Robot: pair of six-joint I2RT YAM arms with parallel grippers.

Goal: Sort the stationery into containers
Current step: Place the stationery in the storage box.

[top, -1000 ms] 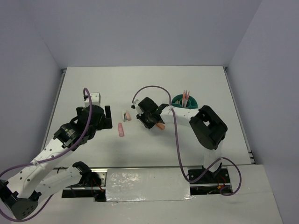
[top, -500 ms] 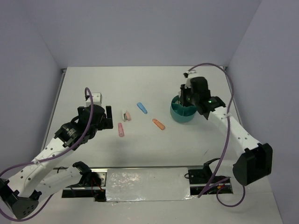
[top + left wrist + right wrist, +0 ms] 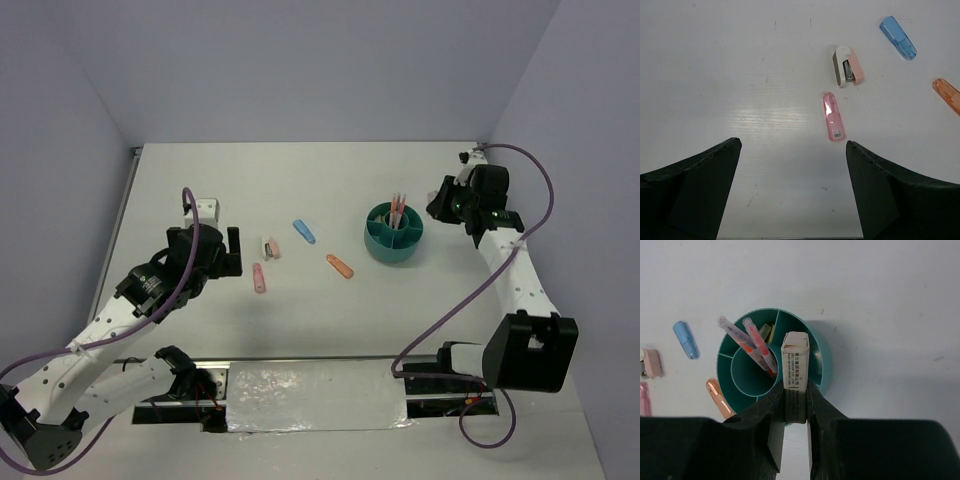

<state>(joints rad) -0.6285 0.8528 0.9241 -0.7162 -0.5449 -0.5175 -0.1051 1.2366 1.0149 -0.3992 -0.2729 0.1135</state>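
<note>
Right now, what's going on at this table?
The right fingers are shut on a small printed box, holding it close by the teal organiser cup, which already has pens standing in it. The box is not in the cup yet. The left fingers are wide open and empty over the table, near a pink piece. A mini stapler, a blue piece and an orange piece lie loose on the table.
</note>
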